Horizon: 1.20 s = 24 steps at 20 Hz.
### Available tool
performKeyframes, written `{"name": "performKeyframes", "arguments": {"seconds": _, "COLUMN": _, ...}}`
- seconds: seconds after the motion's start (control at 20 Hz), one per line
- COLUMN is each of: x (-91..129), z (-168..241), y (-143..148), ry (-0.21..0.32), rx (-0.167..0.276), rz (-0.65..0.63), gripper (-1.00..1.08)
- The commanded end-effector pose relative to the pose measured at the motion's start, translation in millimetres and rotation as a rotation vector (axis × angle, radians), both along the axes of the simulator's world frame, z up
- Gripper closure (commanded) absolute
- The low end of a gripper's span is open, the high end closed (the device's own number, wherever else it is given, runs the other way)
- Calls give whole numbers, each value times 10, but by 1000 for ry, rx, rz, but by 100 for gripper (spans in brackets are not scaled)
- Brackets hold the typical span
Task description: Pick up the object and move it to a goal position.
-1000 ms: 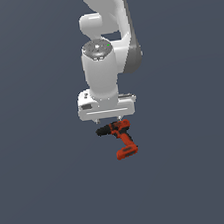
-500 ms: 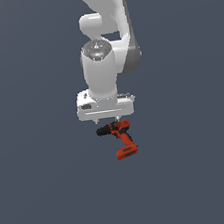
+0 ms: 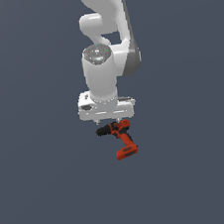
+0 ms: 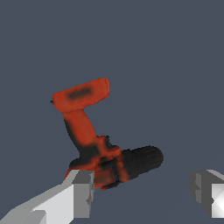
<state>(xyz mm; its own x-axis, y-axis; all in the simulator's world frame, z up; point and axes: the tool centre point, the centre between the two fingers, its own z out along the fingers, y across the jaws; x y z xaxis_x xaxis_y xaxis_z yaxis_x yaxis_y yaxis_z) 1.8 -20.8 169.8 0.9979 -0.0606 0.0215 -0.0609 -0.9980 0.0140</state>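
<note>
The object is a red-orange drill point(image 3: 121, 138) with a black chuck, lying on the dark grey floor directly under the white arm. Its blocky base point(image 3: 127, 152) points toward the viewer in the exterior view. My gripper point(image 3: 108, 121) hangs just above the drill's body and is open. In the wrist view the drill point(image 4: 94, 144) lies between the spread fingers. Its red-orange rear end is close beside one finger point(image 4: 81, 192). The other finger point(image 4: 205, 192) stands well apart from the drill. Whether the near finger touches the drill is unclear.
A plain dark grey floor point(image 3: 44, 193) surrounds the drill on all sides. The white arm point(image 3: 106, 34) rises straight above it.
The arm's hand has come down slightly toward the drill. The drill has stayed where it was and the fingers remain spread.
</note>
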Motion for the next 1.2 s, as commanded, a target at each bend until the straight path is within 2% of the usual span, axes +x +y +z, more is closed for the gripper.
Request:
{"name": "performKeyframes", "arguments": {"seconds": 0.0, "x": -13, "z": -55, "y": 10, "ry": 0, "rx": 6, "rz": -46, "gripper": -60}}
{"name": "performKeyframes", "arguments": {"seconds": 0.3, "x": -58, "z": -231, "y": 31, "ry": -2, "rx": 22, "rz": -205, "gripper": -60}}
{"name": "performKeyframes", "arguments": {"seconds": 1.15, "x": -243, "z": -765, "y": -13, "ry": -21, "rx": 46, "rz": -774, "gripper": -60}}
